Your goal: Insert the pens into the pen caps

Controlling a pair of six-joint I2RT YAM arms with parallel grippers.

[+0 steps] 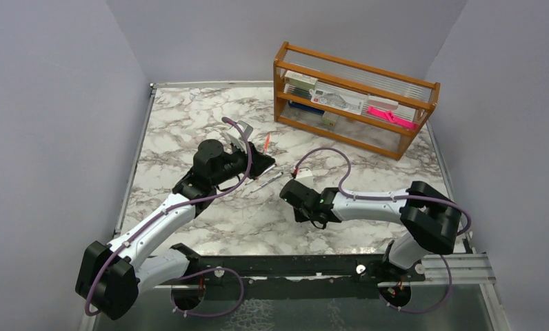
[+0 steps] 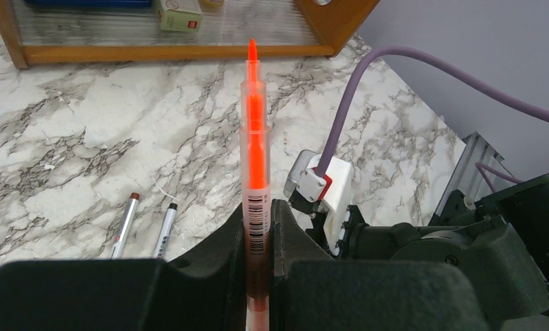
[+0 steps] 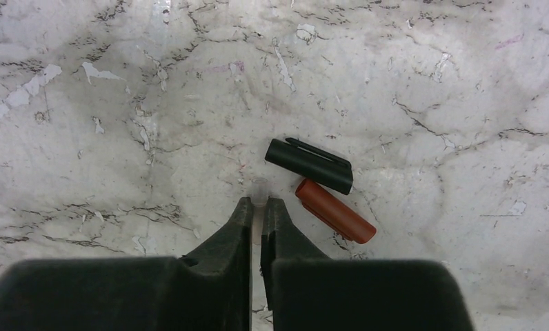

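the left pincer (image 2: 259, 207) is pinching the orange pen (image 2: 256, 152), tip at 12 o'clock, while the right pincer (image 3: 256, 203) is pinching a clear cap (image 3: 259, 187) on the tabletop (image 3: 120, 103); next, i am thinking, it is needing lifting and aligning onto that tip.

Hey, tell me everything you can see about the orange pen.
The orange pen is a thin stick with a clear, plastic-looking barrel, an orange-red core inside and a bare pointed orange tip with no cap on it. A barcode label wraps the barrel low down. The left end effector is shut on its lower barrel, so it juts straight out of the grip, tip aimed toward the wooden rack. Only that end effector touches it.
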